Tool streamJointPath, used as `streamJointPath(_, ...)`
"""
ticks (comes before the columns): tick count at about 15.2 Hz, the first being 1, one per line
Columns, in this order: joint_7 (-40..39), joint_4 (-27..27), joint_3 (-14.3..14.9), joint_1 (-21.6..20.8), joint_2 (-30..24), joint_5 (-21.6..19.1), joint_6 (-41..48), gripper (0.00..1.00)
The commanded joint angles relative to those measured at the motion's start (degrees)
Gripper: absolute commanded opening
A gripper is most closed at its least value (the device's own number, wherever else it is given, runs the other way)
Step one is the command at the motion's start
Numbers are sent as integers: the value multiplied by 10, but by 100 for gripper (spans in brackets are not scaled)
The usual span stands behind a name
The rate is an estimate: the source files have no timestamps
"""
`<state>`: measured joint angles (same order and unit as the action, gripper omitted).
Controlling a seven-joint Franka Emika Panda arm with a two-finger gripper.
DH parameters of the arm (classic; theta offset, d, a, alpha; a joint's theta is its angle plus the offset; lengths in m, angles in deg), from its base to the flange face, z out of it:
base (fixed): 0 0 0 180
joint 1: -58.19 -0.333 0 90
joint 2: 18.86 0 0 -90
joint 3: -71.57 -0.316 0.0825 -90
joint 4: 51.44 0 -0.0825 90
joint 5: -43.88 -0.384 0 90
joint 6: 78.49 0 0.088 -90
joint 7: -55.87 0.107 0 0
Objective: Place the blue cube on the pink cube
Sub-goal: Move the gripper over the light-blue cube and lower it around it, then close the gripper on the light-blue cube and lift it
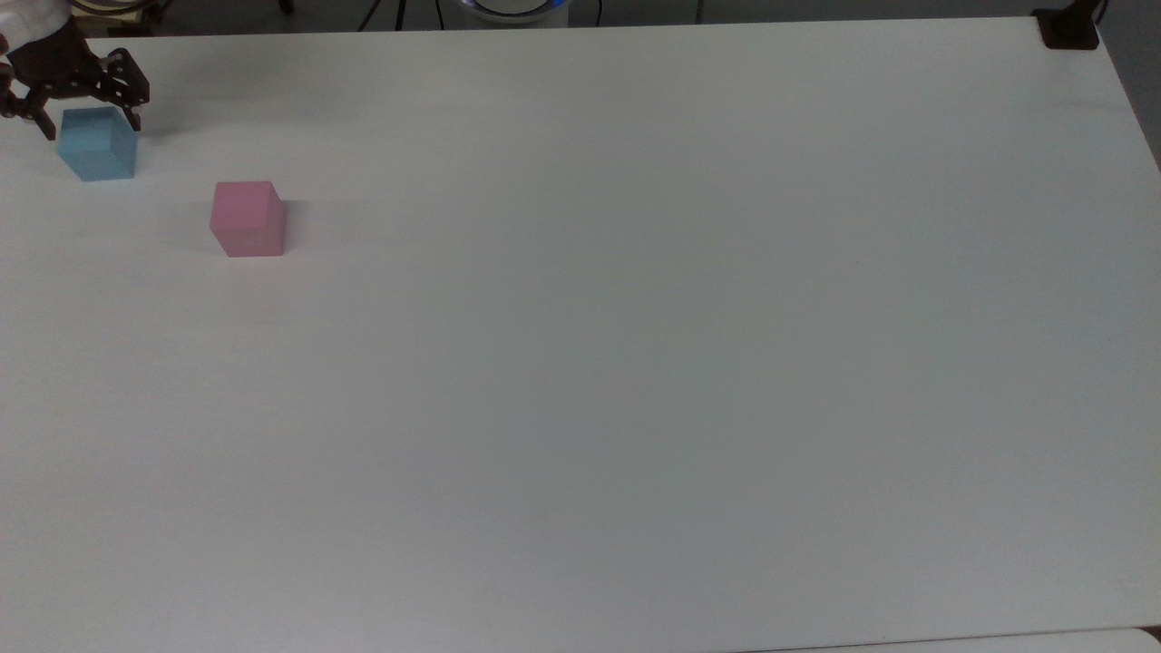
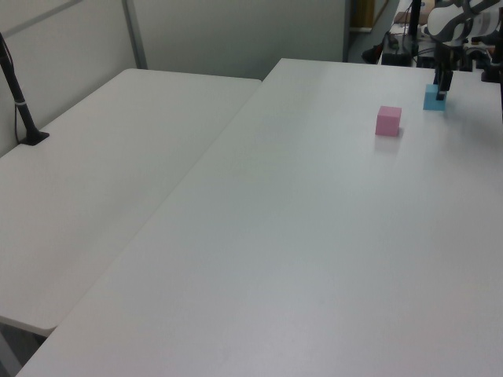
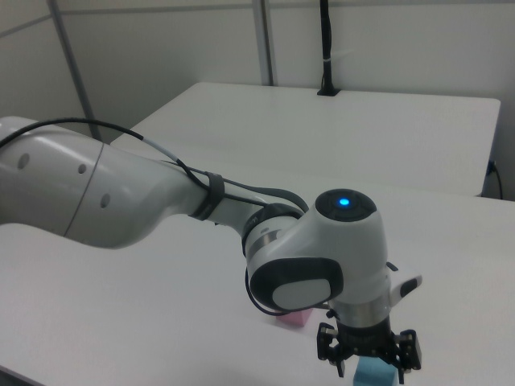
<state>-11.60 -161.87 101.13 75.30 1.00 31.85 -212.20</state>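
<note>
The blue cube [image 1: 97, 147] sits on the white table [image 1: 635, 363] near the top view's far left edge. The pink cube [image 1: 247, 219] rests a short way to its right and nearer the camera, apart from it. My gripper [image 1: 89, 122] is open and low over the blue cube, with one dark finger on either side of the cube's upper part. In the left view the gripper [image 2: 442, 88] comes down on the blue cube [image 2: 431, 98], with the pink cube [image 2: 388, 120] to the left. In the right view the gripper [image 3: 368, 366] straddles the blue cube [image 3: 376, 375]; the pink cube [image 3: 294, 318] is mostly hidden behind the wrist.
A black clamp base [image 1: 1068, 32] sits at the table's far right corner in the top view. A second white table [image 2: 102, 173] adjoins on the left view's left, with a black pole [image 2: 20, 102] mounted at its edge. The white arm [image 3: 121, 193] reaches in from the right view's left.
</note>
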Motion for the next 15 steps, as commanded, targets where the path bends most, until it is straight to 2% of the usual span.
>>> streamJointPath(1, -13, 0, -2, 4, 12, -34, -33, 72)
streamJointPath(3, -3, 0, -4, 3, 12, -38, -28, 40)
streamJointPath(5, 9, 2, -4, 4, 5, -39, 0, 40)
streamJointPath(11, 33, 50, -4, 1, -66, -38, 169, 40)
streamJointPath(13, 74, 74, -6, -9, -82, -38, 219, 40)
streamJointPath(15, 164, 100, -8, -42, -89, -30, 247, 40)
